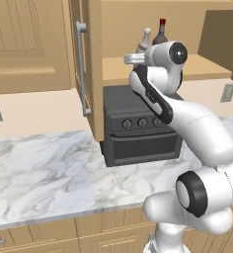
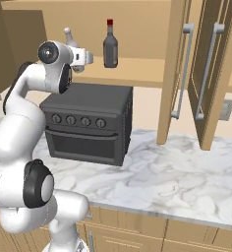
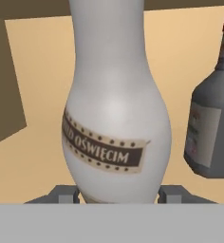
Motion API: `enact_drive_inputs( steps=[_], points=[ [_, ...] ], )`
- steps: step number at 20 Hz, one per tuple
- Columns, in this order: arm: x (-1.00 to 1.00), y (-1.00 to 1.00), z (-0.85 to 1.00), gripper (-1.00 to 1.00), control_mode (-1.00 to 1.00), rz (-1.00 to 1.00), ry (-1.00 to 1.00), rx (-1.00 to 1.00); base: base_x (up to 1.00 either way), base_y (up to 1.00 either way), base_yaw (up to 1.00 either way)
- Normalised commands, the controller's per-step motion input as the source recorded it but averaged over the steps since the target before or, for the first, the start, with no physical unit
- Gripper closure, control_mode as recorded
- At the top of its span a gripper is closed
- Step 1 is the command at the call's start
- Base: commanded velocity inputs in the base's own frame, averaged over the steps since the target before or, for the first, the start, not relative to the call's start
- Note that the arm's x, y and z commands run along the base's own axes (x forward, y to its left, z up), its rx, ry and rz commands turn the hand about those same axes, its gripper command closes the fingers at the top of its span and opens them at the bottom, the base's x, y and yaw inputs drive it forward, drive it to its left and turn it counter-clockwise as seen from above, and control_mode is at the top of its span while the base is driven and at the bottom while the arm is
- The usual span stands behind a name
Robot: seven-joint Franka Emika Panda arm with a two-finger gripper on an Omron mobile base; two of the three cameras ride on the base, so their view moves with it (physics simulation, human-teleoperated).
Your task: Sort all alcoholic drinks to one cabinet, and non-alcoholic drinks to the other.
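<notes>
On the left stands the open cabinet door [image 1: 84, 69] with its long silver handle, and behind it the lower shelf [image 1: 118, 69] of the cabinet, above the dark countertop oven [image 1: 138, 126]. The gripper [image 3: 117, 193] reaches in over that shelf with its fingers [image 3: 66, 193] set either side of the base of the pale beige bottle [image 3: 115, 118]. The fingers lie close against the glass, but whether they grip it or have just let go I cannot tell. The bottle is tilted, in the left part of the shelf.

Just to its right, apart from it, stands the dark grey red-capped bottle [image 3: 211, 128], upright, nearer the shelf's middle.

If the bottle is being set down, the good way seems to be to see its base flat on the shelf, part the fingers only a little, then draw straight back. Any drift rightward risks knocking the grey bottle, and the door edge crowds the left.
</notes>
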Motion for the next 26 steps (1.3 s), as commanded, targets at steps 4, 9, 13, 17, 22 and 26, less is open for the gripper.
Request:
enact_drive_inputs(
  steps=[4, 9, 13, 17, 22, 26],
  points=[
    [0.41, 0.00, -0.13, 1.00, -1.00, -0.01, 0.00, 0.00, 0.00, 0.00, 0.00],
    [0.41, 0.00, -0.22, 1.00, -1.00, -0.01, 0.00, 0.00, 0.00, 0.00, 0.00],
    [0.40, 0.00, -0.25, 1.00, -1.00, 0.00, 0.00, 0.00, 0.00, 0.00, 0.00],
    [0.29, 0.04, -0.25, -1.00, -1.00, 0.00, 0.00, 0.00, 0.00, 0.00, 0.00],
    [0.25, 0.04, -0.16, -1.00, -1.00, 0.00, 0.00, 0.00, 0.00, 0.00, 0.00],
    [0.18, 0.08, 0.00, -1.00, -1.00, 0.00, 0.00, 0.00, 0.00, 0.00, 0.00]
  ],
)
